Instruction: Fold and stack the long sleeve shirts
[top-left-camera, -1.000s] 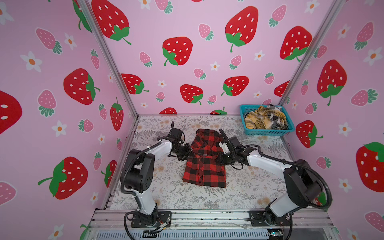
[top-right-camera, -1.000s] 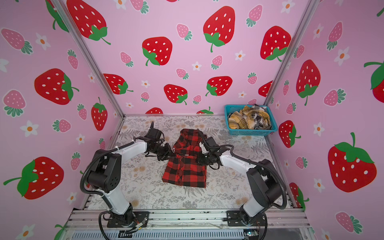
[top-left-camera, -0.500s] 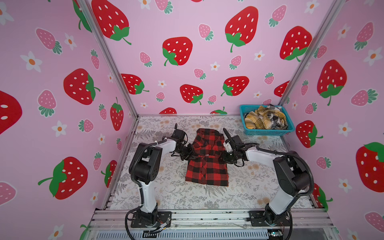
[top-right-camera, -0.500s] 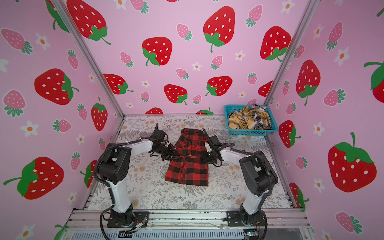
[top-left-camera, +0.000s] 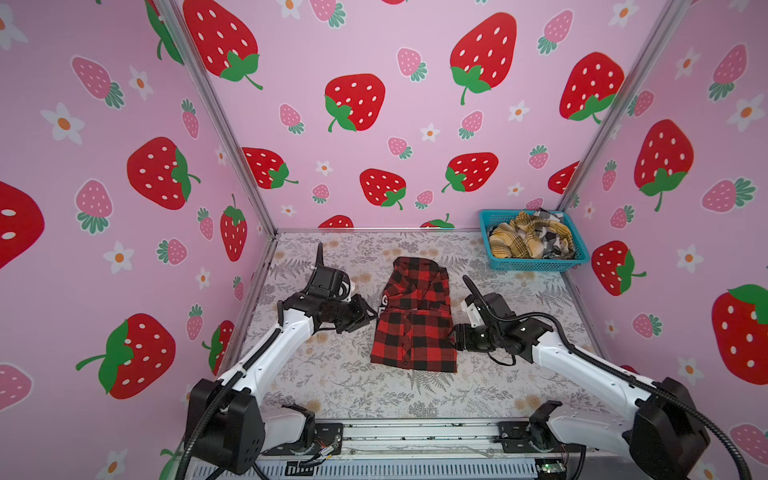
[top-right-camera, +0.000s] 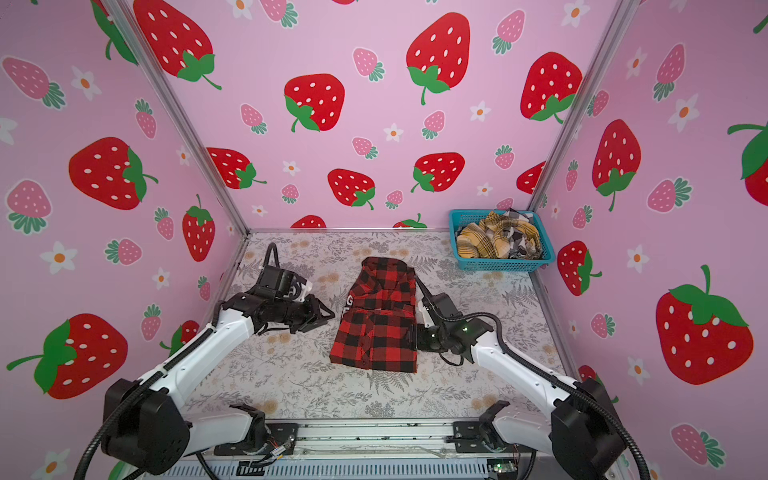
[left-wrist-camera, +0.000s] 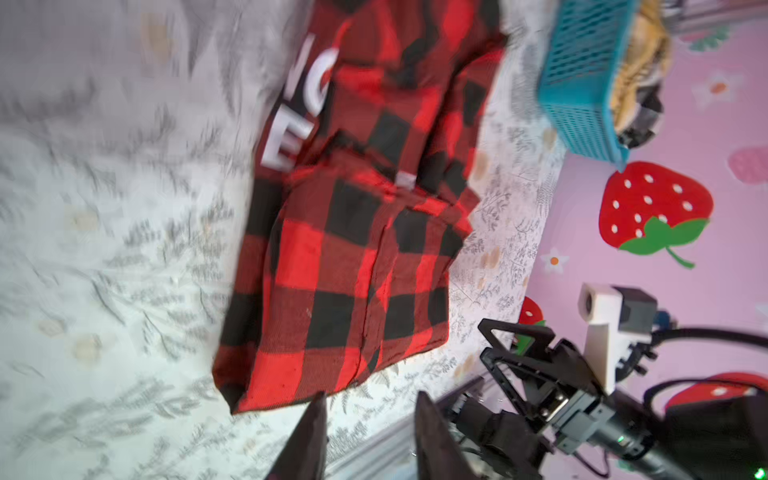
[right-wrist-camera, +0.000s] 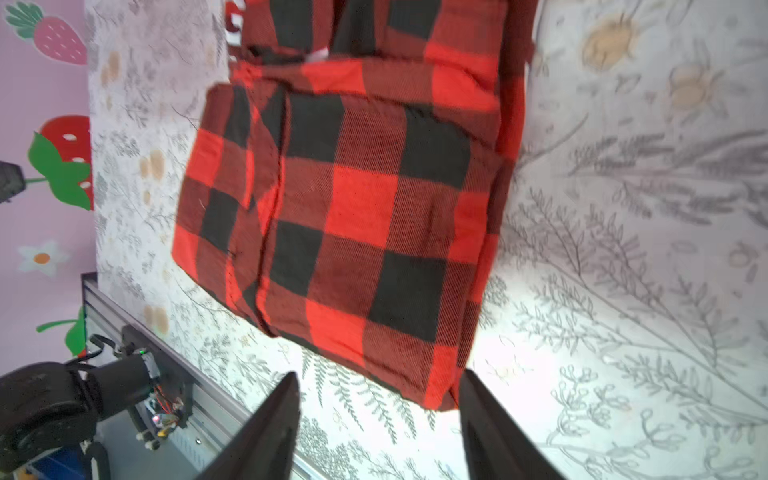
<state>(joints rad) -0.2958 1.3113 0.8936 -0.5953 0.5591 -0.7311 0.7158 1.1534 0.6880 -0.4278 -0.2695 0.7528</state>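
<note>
Red-and-black shirt (top-left-camera: 411, 328) lies part-folded mid-frame, with the left gripper (top-left-camera: 368, 312) and right gripper (top-left-camera: 456, 337) beside its side edges, jaws spread and empty. Likely best: pinch both near hem corners evenly and lift together. Remaining plaid shirts (top-left-camera: 528, 240) sit in the turquoise basket (top-left-camera: 536, 264), upper right.

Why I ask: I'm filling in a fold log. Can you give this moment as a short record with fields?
on the table: red-and-black shirt, partly folded, lying flat near the middle, white lettering at its left edge
left pincer: open, empty, beside the shirt's left edge
right pincer: open, empty, at the shirt's right edge
turquoise basket: far right corner, holds the crumpled mustard plaid shirt and black-and-white plaid shirt
stack: none yet
</note>
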